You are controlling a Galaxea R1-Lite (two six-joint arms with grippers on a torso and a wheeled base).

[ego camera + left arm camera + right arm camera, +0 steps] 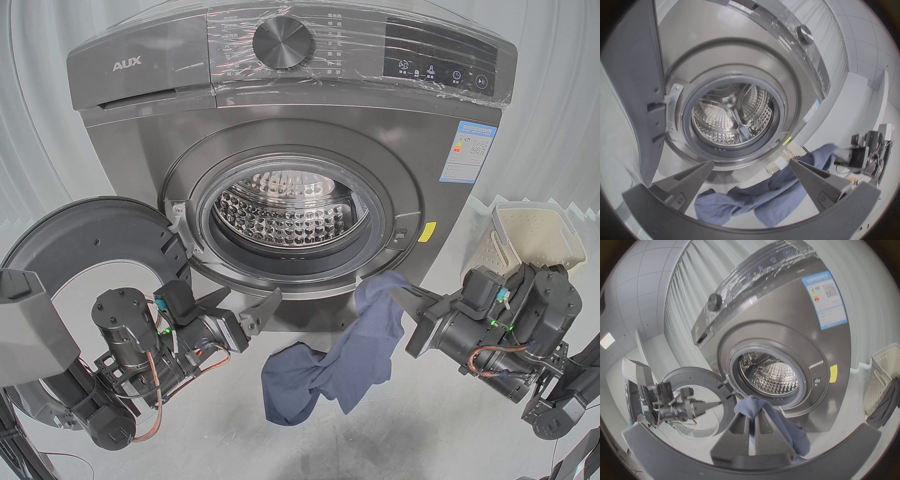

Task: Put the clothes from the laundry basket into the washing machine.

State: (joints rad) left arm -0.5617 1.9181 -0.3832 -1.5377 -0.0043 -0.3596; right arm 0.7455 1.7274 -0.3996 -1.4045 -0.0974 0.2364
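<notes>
The right gripper (400, 295) clenched the blue garment (350, 365) by its top, cloth hanging down; the drum opening (282, 212) lay ahead. The left gripper (750, 162) gaped empty.

In the head view, the left arm (131, 350) enters from the lower left of the frame, its wrist angled up and toward the centre. The left gripper (750, 163) hangs with its two pointed fingers spread wide, holding nothing. The right arm (512, 331) enters from the lower right, pointing toward the centre, and the right gripper (754, 416) has its fingers pressed together on a blue garment (337, 369).
</notes>
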